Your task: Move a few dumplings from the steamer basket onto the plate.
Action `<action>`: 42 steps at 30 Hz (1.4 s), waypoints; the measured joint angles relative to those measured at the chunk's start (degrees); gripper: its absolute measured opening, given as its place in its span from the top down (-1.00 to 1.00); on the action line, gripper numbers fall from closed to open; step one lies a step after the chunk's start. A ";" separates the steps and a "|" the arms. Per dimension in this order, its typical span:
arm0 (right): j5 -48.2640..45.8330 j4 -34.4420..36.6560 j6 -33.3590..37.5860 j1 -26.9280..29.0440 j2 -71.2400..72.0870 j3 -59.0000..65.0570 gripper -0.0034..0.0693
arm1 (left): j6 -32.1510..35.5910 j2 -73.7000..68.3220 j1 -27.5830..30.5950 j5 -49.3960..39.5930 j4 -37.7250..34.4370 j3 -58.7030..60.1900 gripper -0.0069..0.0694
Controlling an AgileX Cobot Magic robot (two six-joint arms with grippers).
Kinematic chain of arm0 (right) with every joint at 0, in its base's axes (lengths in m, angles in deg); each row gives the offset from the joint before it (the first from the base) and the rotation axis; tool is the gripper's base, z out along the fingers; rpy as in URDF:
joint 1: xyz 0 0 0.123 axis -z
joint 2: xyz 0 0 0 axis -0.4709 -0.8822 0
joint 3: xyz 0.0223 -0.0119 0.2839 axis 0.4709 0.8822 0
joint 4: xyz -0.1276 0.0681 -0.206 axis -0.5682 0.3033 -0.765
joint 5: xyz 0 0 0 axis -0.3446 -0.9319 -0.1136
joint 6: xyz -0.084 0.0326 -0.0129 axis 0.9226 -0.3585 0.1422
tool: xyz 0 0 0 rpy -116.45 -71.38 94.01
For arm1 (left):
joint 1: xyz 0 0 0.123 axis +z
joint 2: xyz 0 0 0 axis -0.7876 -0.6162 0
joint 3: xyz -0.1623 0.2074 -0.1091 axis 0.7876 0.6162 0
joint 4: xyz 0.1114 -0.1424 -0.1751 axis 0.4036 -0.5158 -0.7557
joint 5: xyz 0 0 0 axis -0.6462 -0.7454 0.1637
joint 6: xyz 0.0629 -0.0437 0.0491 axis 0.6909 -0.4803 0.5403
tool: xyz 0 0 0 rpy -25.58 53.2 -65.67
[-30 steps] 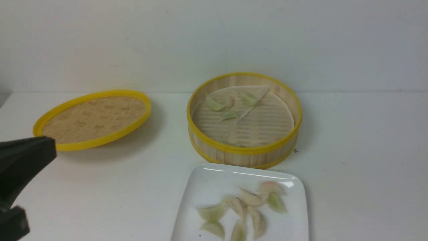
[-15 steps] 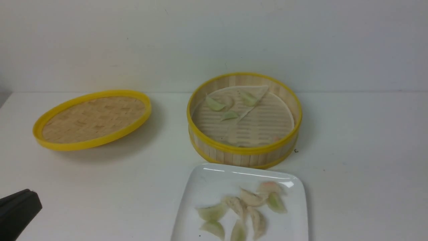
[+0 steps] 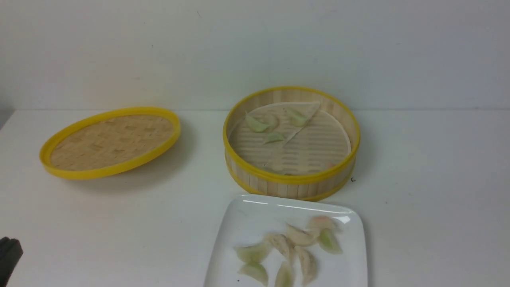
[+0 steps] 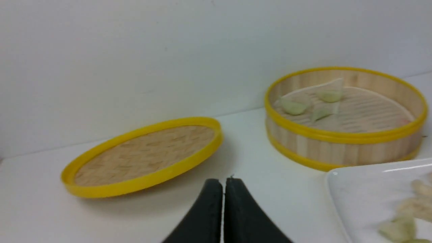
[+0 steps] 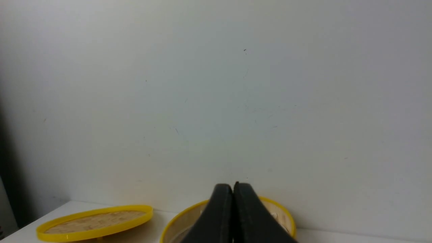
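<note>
The steamer basket [image 3: 291,178] stands mid-table with three pale green dumplings [image 3: 255,123] on its paper liner at the far left side. In front of it lies the white plate [image 3: 247,223], which holds several dumplings [image 3: 299,237]. Only a black bit of my left arm [image 3: 8,261] shows at the front view's lower left edge. My left gripper [image 4: 223,180] is shut and empty, well above the table, with the basket [image 4: 344,136] and the plate [image 4: 364,189] off to its right. My right gripper [image 5: 233,186] is shut and empty, raised, facing the wall above the basket [image 5: 288,217].
The shallow woven lid [image 3: 109,141] with a yellow rim lies tilted at the table's left. A white wall closes the back of the table.
My left arm has pulled back down and to the left, almost out of the front view. The basket, plate, lid and dumplings have not moved.
</note>
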 joint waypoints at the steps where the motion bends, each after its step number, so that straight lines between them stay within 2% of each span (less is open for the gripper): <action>1: 0.00 0.00 0.00 0.00 0.00 0.00 0.95 | 0.00 0.90 0.94 1.01 0.18 2.58 0.83; 5: 0.00 0.00 0.00 0.00 0.00 0.00 0.95 | 0.00 2.54 3.81 2.44 0.58 10.83 0.83; 11: -0.06 0.00 0.00 0.00 0.00 0.00 0.95 | 0.00 2.60 3.87 -1.75 0.89 11.44 0.83; 36: -0.17 -0.31 0.00 0.32 0.00 0.00 0.95 | 0.00 2.60 3.90 -1.91 0.89 11.44 0.83; 42: -0.20 -0.84 0.00 10.00 0.00 5.51 0.95 | 0.06 2.60 3.90 -1.91 0.89 11.44 0.83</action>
